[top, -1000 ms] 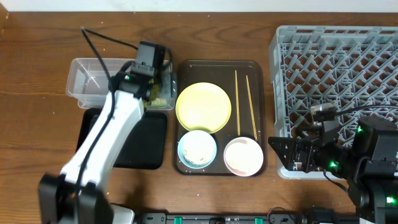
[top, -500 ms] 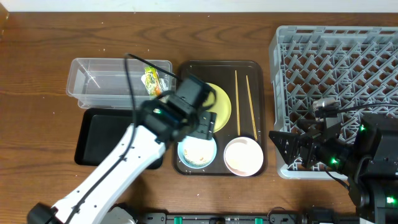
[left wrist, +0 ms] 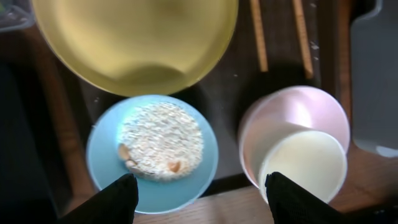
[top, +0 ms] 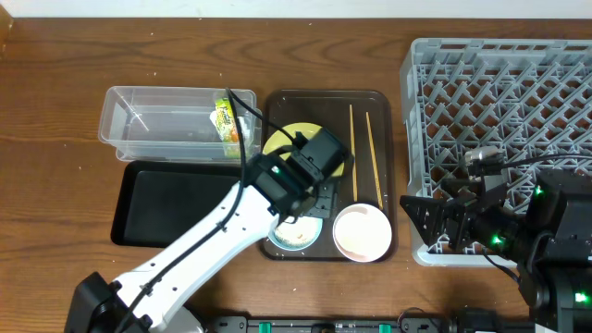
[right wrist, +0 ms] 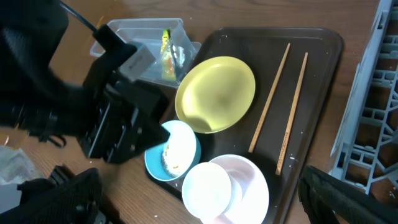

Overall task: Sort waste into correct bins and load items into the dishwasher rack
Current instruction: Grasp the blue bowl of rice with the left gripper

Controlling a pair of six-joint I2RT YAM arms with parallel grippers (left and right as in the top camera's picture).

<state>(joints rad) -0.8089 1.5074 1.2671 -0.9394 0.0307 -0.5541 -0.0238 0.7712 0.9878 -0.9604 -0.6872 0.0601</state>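
The green-and-orange wrapper (top: 225, 118) lies in the clear tub (top: 139, 125), also seen in the right wrist view (right wrist: 166, 55). The black tray (top: 153, 203) lies in front of the tub. On the brown tray sit the yellow plate (left wrist: 134, 37), the light blue bowl (left wrist: 152, 152) holding white rice scraps (left wrist: 161, 140), the pinkish-white bowl (left wrist: 295, 140) and two chopsticks (top: 361, 148). My left gripper (left wrist: 199, 202) is open and empty above the back edge of the blue bowl. My right gripper (right wrist: 199, 205) is open and empty, above the front left edge of the grey rack (top: 499, 120).
The dark brown serving tray (top: 384, 166) holds the dishes between the tub and the rack. My left arm (top: 213, 250) crosses over the black tray's right side. Bare wooden table (top: 55, 139) lies to the left.
My left gripper has let go of the wrapper into the clear tub and swung right and forward, from the tub to above the blue bowl. The right arm has stayed in place.
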